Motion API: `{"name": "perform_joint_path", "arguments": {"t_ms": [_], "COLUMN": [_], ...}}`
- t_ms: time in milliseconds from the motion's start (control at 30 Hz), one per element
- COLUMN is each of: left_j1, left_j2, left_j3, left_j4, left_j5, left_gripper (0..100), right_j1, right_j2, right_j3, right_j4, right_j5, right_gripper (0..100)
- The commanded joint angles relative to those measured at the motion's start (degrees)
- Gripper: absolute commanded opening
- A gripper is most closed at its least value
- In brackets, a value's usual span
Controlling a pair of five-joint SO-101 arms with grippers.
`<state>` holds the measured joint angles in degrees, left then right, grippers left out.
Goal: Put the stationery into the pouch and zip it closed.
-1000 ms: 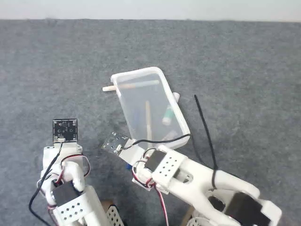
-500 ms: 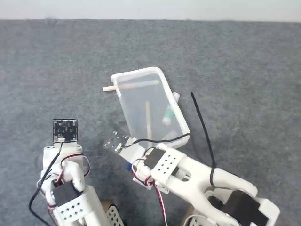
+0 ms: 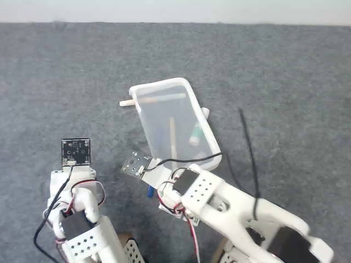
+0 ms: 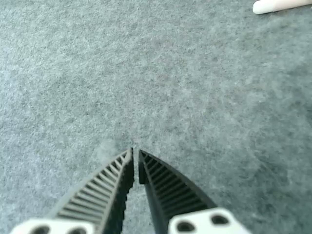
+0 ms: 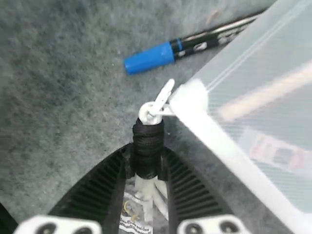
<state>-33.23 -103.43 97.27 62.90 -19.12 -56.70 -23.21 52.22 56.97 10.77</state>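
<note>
Right gripper pinches the zipper pull at the pouch corner, evidently for zipping, though a pen lies outside.

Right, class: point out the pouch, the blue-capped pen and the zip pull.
pouch (image 3: 160, 84): high view, rim farthest from the arms.
blue-capped pen (image 5: 195, 43): right wrist view, black barrel beside the cap.
zip pull (image 5: 158, 101): right wrist view, white tab.

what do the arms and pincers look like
The left arm and right arm are white plastic with perforated panels, black motors and thin red, black and white wires. The left pincer and right pincer are black, ridged and tapering, on white bases with screw holes.
</note>
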Motion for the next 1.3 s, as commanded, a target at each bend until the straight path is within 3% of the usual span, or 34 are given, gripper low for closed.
{"name": "perform_joint_path", "arguments": {"t_ms": [0,167,367,567,1067,1267], "left_j1": [-0.1,0.0,0.1,3.5,18.5,20.2], "left_j2": [-1.1,-1.1,-1.1,-1.1,-1.1,-1.1], "left_j3": [-0.7,-0.7,-1.3,-5.7,-18.9,-21.9], "left_j4": [-1.8,-2.0,-2.4,-3.0,-2.7,-2.6], "left_j5": [0.5,1.4,10.2,11.1,28.8,33.9], "left_gripper": [1,13,29,29,30,37], "right_j1": [2.5,5.4,8.0,8.6,8.5,8.4], "right_j2": [-9.2,-18.2,-26.9,-34.4,-41.2,-41.5], "right_j3": [0.1,2.9,4.6,4.1,-7.6,-7.1], "right_j4": [0.7,0.5,0.7,0.5,-3.7,-4.9], "right_j5": [1.1,1.1,1.1,1.1,7.6,7.0], "right_gripper": [0.7,0.7,0.7,0.7,0.7,0.7]}}
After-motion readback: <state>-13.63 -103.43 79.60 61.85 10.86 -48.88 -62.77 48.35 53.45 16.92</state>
